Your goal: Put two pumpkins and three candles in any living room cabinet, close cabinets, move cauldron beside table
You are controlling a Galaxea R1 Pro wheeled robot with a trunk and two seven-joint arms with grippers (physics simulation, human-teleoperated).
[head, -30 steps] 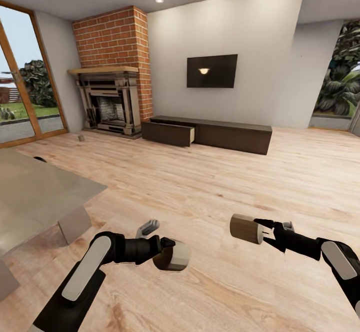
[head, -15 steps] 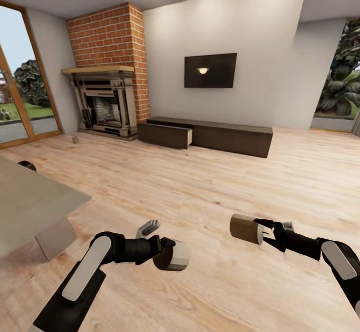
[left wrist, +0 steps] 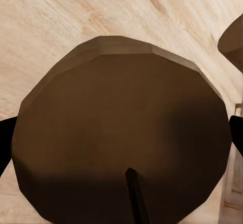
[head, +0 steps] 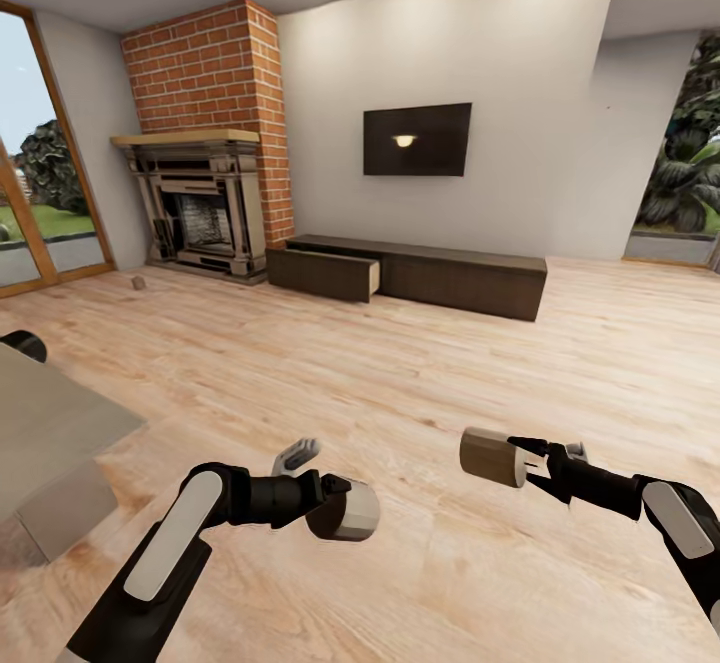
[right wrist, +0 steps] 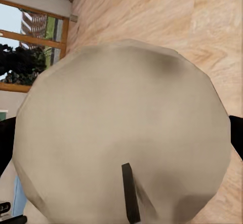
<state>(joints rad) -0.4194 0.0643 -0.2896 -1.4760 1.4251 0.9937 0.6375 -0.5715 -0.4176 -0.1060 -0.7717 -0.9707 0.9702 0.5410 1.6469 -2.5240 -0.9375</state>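
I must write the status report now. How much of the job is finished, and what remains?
Done: nothing can be confirmed stored, though one cabinet drawer stands open. In hand: the left gripper and right gripper each hold a candle, far across the floor from the cabinet. Left: carry both there, store the small object by the fireplace if it is the third candle, handle pumpkins, close up, place the cauldron.

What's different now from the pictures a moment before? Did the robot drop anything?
Nothing was dropped. The camera moved forward, so the cabinet and fireplace look nearer in the head view; that is the robot moving, not the furniture. The left gripper still clamps one stubby beige-tan candle, the right gripper the other. The long dark-brown wooden cabinet keeps its left drawer open.
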